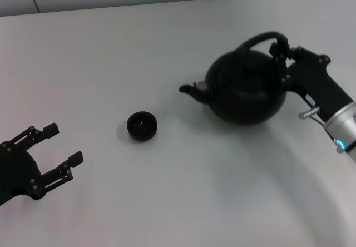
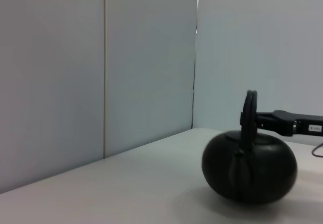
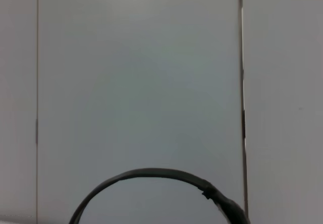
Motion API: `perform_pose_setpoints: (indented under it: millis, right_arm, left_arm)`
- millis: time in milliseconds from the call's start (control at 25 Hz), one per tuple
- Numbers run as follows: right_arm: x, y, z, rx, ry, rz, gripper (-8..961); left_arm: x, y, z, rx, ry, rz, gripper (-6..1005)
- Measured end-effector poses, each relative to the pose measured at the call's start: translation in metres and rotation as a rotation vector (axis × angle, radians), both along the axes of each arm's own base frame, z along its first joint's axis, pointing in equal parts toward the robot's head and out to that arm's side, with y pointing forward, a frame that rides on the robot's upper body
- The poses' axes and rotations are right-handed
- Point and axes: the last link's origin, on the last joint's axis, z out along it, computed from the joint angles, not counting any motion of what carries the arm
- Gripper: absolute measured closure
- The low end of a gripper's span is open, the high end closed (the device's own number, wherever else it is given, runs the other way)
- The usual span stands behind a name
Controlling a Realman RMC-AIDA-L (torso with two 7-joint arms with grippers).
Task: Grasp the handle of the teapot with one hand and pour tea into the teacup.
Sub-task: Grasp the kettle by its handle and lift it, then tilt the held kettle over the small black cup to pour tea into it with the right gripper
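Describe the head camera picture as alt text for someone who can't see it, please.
A black teapot is held just above a white table, its spout toward a tiny dark teacup. The right gripper is at the right end of the arched handle. The left gripper sits open at the table's near left.

Bright even light, soft shadow beside the teapot (image 1: 245,88) — mild blur, no glare

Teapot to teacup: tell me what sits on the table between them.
Nothing visible. The teapot has its spout aimed toward the teacup, with only bare table between them. The right gripper is at the handle; the left gripper sits open, off to the cup's other side.
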Motion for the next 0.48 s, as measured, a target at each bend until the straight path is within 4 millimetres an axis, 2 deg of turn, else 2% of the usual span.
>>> perform_pose_setpoints:
  millis: [240,480]
  right_arm:
    - [-0.018,0.025,0.005,-0.006,0.023,0.053,867]
    - [-0.029,0.044,0.002,-0.042,0.011,0.063,867]
  left_arm:
    - [0.001,0.0,-0.001,-0.001,-0.005,-0.001,231]
    - [0.002,0.0,-0.002,-0.001,-0.008,-0.002,231]
